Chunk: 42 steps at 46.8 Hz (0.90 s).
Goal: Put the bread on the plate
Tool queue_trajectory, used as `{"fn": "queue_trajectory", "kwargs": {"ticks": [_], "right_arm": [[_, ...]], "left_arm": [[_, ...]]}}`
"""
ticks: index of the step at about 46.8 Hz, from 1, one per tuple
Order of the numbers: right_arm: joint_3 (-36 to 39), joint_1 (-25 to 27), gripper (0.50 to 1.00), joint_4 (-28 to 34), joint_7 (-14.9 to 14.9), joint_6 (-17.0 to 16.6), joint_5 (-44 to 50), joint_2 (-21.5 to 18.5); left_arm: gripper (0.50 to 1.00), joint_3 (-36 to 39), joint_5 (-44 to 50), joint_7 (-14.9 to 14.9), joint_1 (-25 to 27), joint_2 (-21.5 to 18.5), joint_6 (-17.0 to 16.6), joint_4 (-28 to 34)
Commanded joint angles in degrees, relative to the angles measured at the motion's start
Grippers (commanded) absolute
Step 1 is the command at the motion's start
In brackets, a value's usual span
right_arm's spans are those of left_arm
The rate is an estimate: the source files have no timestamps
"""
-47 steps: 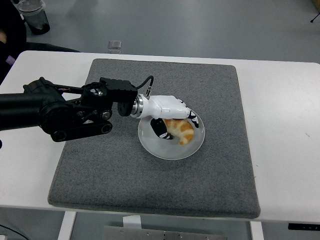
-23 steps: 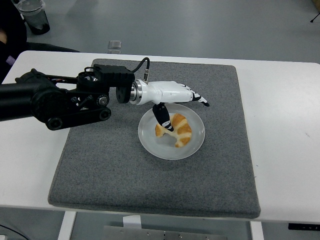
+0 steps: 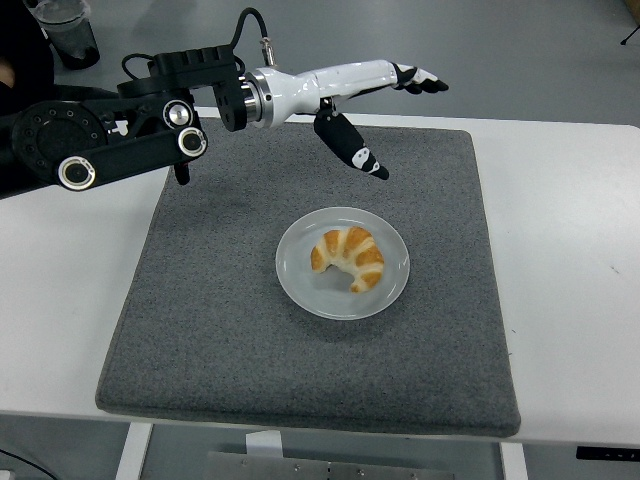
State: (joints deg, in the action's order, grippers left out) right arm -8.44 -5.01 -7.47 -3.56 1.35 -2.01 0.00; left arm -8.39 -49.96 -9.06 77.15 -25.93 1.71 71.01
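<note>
White table (image 3: pixel 570 250) surface fills most of the head view, and a large grey rectangular felt mat (image 3: pixel 220 330) is laid flat across its middle. A black jointed left arm (image 3: pixel 100 150) is seen entering from the left edge and reaching over the mat's far left corner. At its end, the white-and-black left robot hand (image 3: pixel 370 95) is held up above the mat's far edge, well apart from everything on the mat. Its fingers (image 3: pixel 420 80) are stretched out straight towards the right and kept close together, while the thumb (image 3: pixel 350 148) is angled downward and away from them, so the robot hand is spread and nothing is gripped or touched by it. A round pale glass plate (image 3: pixel 300 280) is set near the centre of the mat. A golden-brown, crescent-shaped croissant bread (image 3: pixel 348 258) is found lying on the plate, its curved back turned to the far side and its tips pointing towards the near edge. A dark cup (image 3: pixel 68 30) is visible on the floor at the top left corner.
</note>
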Motion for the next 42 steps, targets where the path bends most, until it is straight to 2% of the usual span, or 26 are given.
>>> {"fn": "queue_trajectory", "kwargs": {"ticks": [1, 16, 23, 29, 37, 42], "right_arm": [[0.0, 0.0, 0.930, 0.0, 0.0, 0.0, 0.0, 0.0], [0.0, 0.0, 0.930, 0.0, 0.0, 0.0, 0.0, 0.0], [0.0, 0.0, 0.930, 0.0, 0.0, 0.1, 0.1, 0.0], [0.0, -0.1, 0.930, 0.0, 0.0, 0.0, 0.0, 0.0], [0.0, 0.0, 0.932, 0.0, 0.0, 0.1, 0.0, 0.0], [0.0, -0.1, 0.930, 0.0, 0.0, 0.1, 0.0, 0.0]], "left_arm": [[0.994, -1.1, 5.6, 0.0, 0.0, 0.0, -0.2, -2.3], [0.996, -4.7, 27.7, -0.1, -0.4, -0.1, -0.3, -13.0], [0.996, -5.5, 39.0, -0.1, -2.0, -0.8, -0.3, -15.0], [0.996, -8.6, 41.3, -0.2, -4.1, -1.5, -0.3, -17.3], [0.996, -18.1, 41.8, -0.1, -9.2, -1.1, -0.2, -19.2], [0.996, -20.9, 42.9, 0.0, -11.6, -0.9, -0.3, -19.4]]}}
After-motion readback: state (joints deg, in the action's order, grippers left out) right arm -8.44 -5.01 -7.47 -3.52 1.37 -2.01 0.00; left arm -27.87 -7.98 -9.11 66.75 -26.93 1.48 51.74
